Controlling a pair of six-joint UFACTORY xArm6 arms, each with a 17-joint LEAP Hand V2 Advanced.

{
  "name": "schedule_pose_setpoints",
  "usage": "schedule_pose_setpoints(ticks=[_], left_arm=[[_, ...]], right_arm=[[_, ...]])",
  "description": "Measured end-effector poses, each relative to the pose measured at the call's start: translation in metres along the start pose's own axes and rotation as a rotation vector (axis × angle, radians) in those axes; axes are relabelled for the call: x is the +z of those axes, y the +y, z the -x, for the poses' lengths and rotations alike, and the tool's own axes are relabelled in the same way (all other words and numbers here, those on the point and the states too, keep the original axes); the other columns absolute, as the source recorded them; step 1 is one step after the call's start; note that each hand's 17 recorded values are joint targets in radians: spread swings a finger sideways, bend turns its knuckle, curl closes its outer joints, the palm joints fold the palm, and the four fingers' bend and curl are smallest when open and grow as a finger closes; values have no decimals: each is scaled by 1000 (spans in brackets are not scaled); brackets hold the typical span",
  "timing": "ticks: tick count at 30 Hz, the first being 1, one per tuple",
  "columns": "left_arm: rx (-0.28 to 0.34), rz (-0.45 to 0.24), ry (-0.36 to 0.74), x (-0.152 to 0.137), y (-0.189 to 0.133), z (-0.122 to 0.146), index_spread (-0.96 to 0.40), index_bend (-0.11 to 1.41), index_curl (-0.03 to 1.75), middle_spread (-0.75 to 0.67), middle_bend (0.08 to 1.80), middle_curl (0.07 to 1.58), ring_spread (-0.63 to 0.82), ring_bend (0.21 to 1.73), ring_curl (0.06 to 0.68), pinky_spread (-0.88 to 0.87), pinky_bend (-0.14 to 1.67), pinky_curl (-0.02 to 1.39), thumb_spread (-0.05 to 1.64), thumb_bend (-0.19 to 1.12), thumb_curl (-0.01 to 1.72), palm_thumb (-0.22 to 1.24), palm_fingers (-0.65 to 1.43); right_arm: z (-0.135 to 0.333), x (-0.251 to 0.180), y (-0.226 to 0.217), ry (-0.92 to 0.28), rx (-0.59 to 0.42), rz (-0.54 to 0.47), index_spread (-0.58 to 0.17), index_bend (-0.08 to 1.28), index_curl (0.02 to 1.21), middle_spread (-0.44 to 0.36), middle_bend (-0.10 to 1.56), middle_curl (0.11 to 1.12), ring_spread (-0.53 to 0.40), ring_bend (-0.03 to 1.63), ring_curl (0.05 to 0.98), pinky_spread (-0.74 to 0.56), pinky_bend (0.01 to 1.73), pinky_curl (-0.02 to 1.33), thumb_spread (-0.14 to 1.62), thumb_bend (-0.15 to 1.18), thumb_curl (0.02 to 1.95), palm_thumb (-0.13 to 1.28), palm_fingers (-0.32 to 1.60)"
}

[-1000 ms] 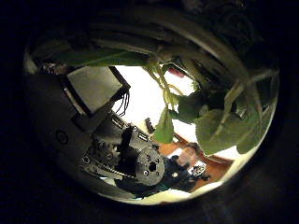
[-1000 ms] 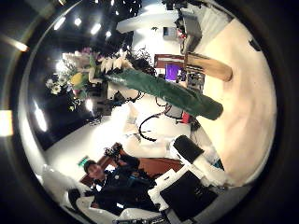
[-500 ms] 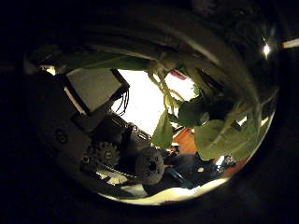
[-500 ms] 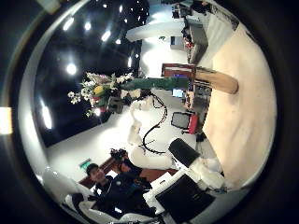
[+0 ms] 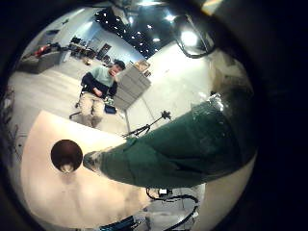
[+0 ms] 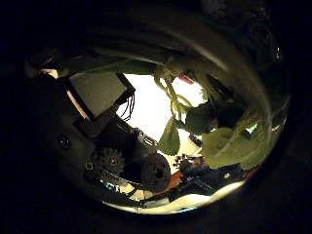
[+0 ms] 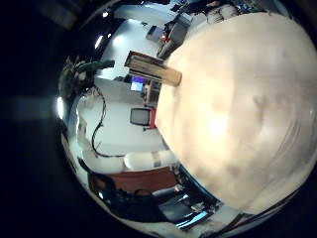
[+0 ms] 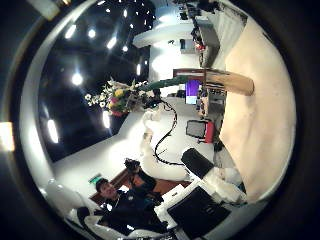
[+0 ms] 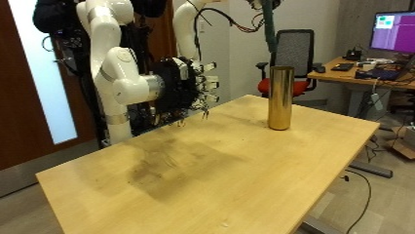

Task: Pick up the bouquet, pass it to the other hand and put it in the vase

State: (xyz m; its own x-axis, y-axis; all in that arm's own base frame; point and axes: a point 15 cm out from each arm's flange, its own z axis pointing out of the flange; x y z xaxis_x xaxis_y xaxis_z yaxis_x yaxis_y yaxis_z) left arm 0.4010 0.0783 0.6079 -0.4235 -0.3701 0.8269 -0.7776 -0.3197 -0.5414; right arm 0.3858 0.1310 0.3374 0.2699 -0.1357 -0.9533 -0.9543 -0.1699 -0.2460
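Bare wooden table (image 9: pixel 220 171), gold vase (image 9: pixel 279 97) upper right; left hand, unseen in outside view, grips bouquet (image 9: pixel 269 29) wrap-down above it for insertion; right hand (image 9: pixel 195 88) empty, fingers loose.

A shiny gold vase (image 9: pixel 279 97) stands near the far edge of a pale wood-grain tabletop (image 9: pixel 220 175). The bouquet (image 9: pixel 269 19) has a dark green wrapper.

The bouquet (image 9: pixel 270 21) runs off the outside view's top edge, held by the left robot hand.
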Motion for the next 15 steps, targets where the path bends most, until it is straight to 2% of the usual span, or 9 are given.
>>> schedule_pose_setpoints(ticks=[6,15], left_arm=[[-49,-2,-35,3,-7,40,-663,219,1583,-552,1060,1081,-418,1472,566,-568,1139,777,169,-20,934,1145,1004],[-122,7,-21,17,-3,102,-608,190,1624,-563,1040,1093,-421,1446,572,-583,1114,795,157,-20,943,1154,1008]], right_arm=[[1,-3,0,3,-3,-7,-388,150,211,62,176,259,157,290,264,326,408,327,959,-26,411,718,-42],[-1,-4,0,2,0,-7,-382,159,233,61,174,259,156,284,265,326,401,322,955,-28,415,720,-29]])
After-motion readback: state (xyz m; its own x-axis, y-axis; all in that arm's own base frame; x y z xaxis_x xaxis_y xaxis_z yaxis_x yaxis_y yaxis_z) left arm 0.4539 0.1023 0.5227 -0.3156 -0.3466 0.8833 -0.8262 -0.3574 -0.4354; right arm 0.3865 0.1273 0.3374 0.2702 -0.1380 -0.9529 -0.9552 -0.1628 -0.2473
